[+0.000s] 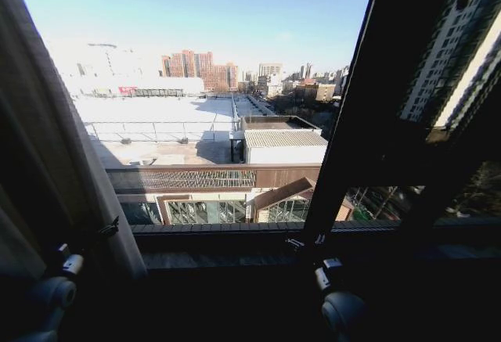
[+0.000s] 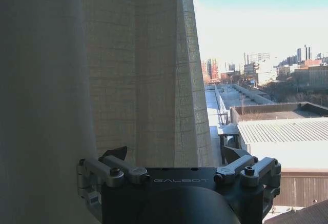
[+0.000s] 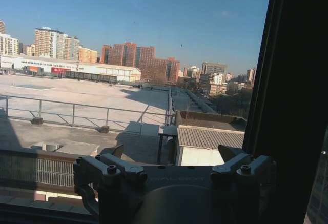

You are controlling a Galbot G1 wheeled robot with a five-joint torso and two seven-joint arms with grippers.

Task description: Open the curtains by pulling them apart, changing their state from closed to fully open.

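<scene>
One sheer white pleated curtain panel hangs gathered at the left edge of the window, with the glass beside it uncovered. My left gripper is low at the left, close to the panel's inner edge. In the left wrist view it stands open with nothing between its fingers, and the fabric lies just beyond them. My right gripper is low at the centre right, at the foot of a dark window frame bar. The right wrist view shows it open and holding nothing.
A dark window sill runs across below the glass. The dark frame bar rises close beside the right gripper. Rooftops and city buildings lie outside the window.
</scene>
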